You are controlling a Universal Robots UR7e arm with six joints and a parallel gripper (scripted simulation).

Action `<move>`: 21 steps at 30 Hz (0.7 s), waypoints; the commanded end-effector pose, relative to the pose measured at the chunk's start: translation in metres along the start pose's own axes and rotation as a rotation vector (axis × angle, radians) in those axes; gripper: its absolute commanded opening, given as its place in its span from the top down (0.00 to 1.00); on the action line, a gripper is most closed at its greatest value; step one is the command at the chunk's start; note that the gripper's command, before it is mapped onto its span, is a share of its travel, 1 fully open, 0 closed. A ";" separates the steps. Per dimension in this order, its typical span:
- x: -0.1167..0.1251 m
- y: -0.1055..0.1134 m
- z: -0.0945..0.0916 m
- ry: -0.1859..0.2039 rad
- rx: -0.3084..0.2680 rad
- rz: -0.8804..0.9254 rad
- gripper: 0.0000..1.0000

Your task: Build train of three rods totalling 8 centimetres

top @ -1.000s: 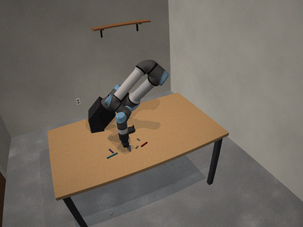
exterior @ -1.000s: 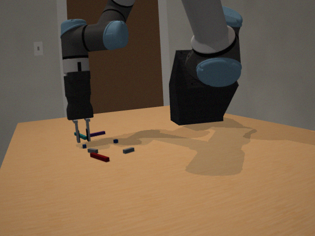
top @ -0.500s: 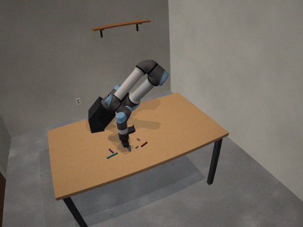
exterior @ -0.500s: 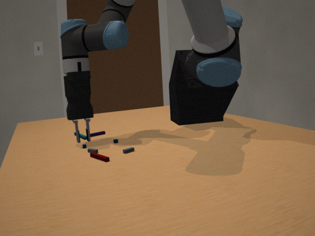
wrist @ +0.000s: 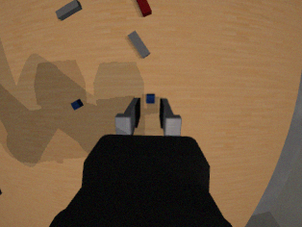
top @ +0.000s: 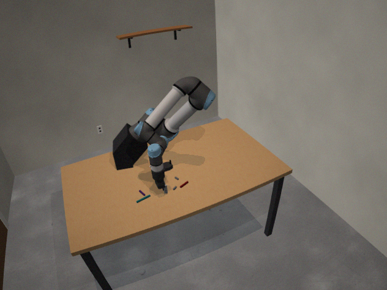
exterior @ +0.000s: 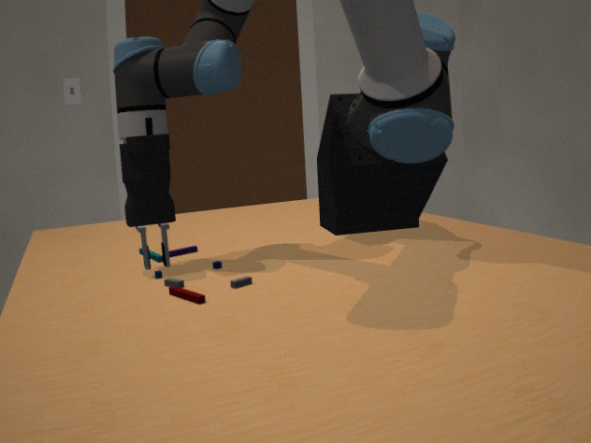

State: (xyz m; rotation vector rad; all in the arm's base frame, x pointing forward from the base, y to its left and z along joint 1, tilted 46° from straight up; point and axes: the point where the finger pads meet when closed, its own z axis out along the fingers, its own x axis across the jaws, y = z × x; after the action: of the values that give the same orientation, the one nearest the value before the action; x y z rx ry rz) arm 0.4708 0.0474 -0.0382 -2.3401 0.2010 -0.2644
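My gripper (exterior: pixel 156 264) stands upright, low over the table, with its fingers partly open and nothing between them. A small blue rod (wrist: pixel 150 98) lies on the table just ahead of the fingertips; it also shows in the exterior view (exterior: pixel 157 274). A second blue rod (wrist: pixel 77 105) lies to the left, in the arm's shadow. One grey rod (wrist: pixel 138 44) lies a little beyond the near blue rod, and another grey rod (wrist: pixel 68 9) lies farther left.
A turquoise rod (exterior: pixel 151 252) and a purple rod (exterior: pixel 183 250) lie behind the gripper in the exterior view. The arm's black base box (exterior: pixel 377 180) stands at the back of the table. The table's front edge is well away from the rods.
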 end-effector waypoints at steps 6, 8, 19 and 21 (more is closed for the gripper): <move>0.000 0.000 0.006 0.001 0.000 0.000 0.46; 0.000 0.000 0.008 0.001 0.000 0.000 0.46; 0.000 0.000 0.015 0.001 0.000 0.000 0.46; 0.000 0.000 0.015 0.001 0.000 0.000 0.46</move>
State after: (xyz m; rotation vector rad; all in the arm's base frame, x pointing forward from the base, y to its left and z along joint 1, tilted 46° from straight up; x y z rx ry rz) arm 0.4742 0.0573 -0.0482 -2.3399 0.2010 -0.2637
